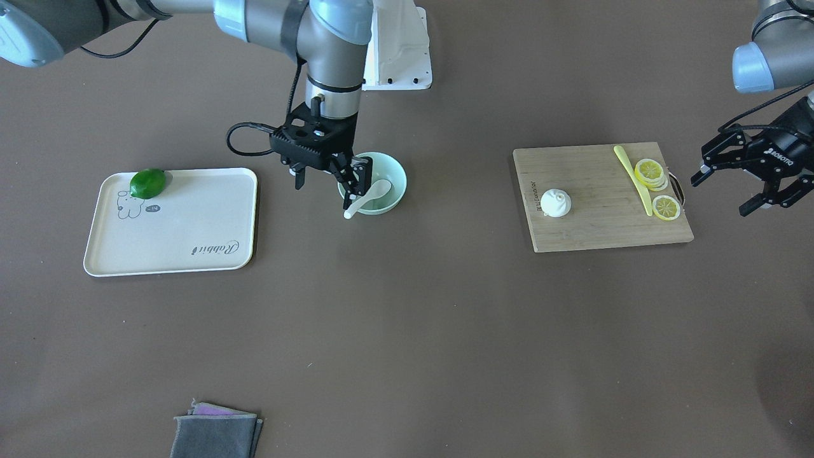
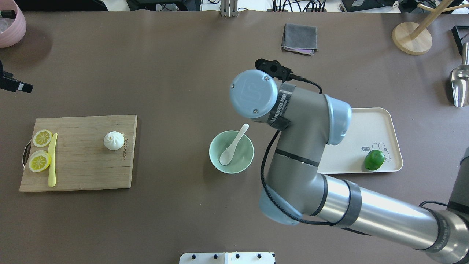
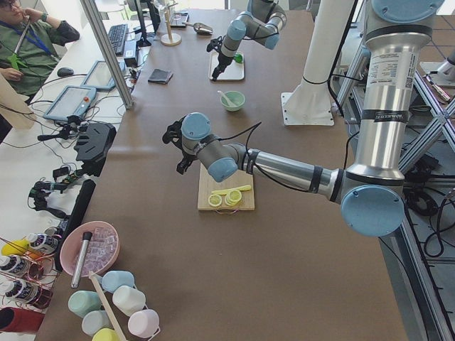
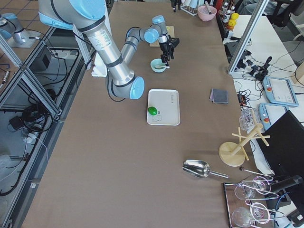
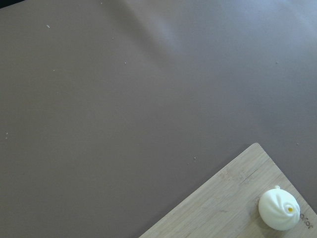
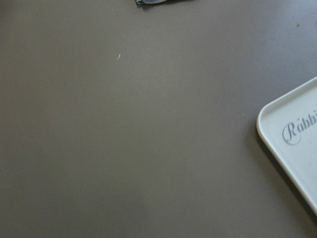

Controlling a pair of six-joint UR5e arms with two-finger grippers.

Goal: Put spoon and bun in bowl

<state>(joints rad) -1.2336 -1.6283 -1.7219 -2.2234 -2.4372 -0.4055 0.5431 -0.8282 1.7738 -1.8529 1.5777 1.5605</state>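
Mint-green bowl on the worktop holds the white spoon, handle propped on its rim, under the right jaws, spread and empty; the bun sits on the wooden board, beside which the left jaws hang wide, seemingly placed to fetch it.

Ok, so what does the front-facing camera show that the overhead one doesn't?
Only the front-facing view shows the right gripper, open over the bowl; from overhead the arm hides it. Only the overhead view shows a pink container, a wooden stand and a metal scoop at the table's far edge. Both show the spoon lying in the bowl, the bun on the cutting board, the lime on the tray, and the grey cloth.
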